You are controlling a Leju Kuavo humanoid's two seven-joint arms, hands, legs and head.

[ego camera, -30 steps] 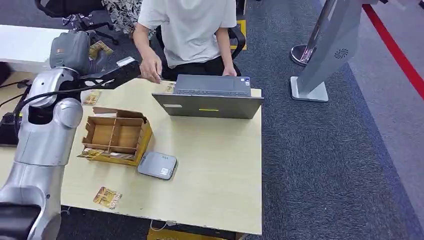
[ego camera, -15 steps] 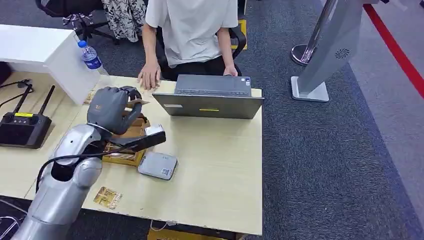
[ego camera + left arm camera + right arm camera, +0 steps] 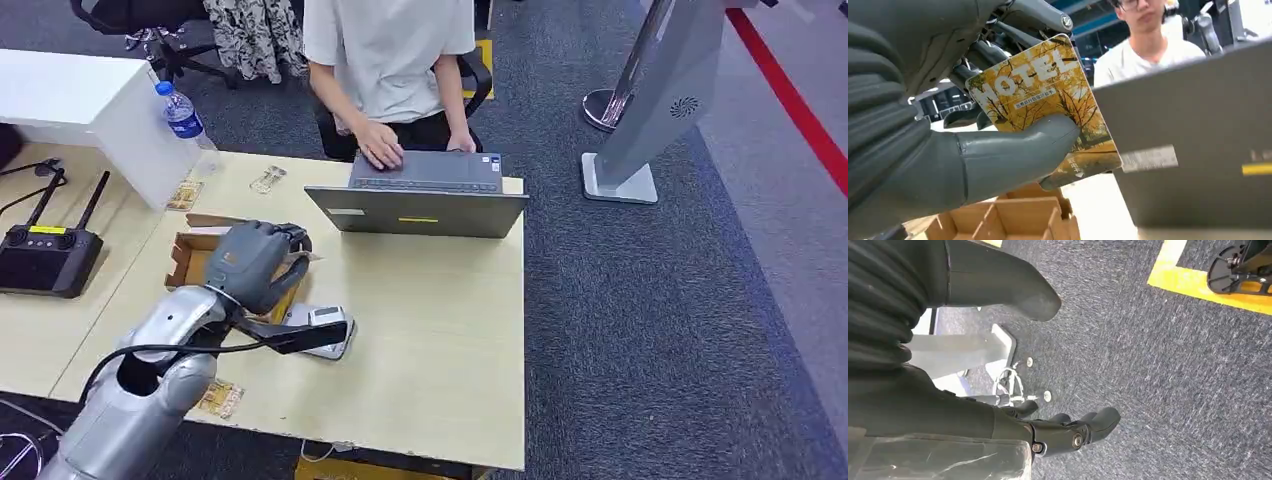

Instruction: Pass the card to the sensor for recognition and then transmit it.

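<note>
My left hand (image 3: 255,262) hovers over the cardboard divider box (image 3: 190,262), just behind the grey sensor pad (image 3: 336,348). It pinches a yellow "HOTEL" card (image 3: 1048,95) between thumb and fingers, and the card's edge (image 3: 301,257) pokes out toward the laptop. My wrist partly covers the sensor. My right hand (image 3: 1013,425) hangs beside my body above the carpet, fingers apart and holding nothing.
A person sits behind the open laptop (image 3: 420,210) with a hand (image 3: 380,152) on its keyboard. More cards lie near the front edge (image 3: 218,397) and at the back (image 3: 185,193). A black cable, a water bottle (image 3: 182,115) and a black controller (image 3: 45,258) are to the left.
My left arm swung down from the far table edge to above the box, then closer to the sensor, card in hand. The person's hand moved from the table to the laptop keyboard.
</note>
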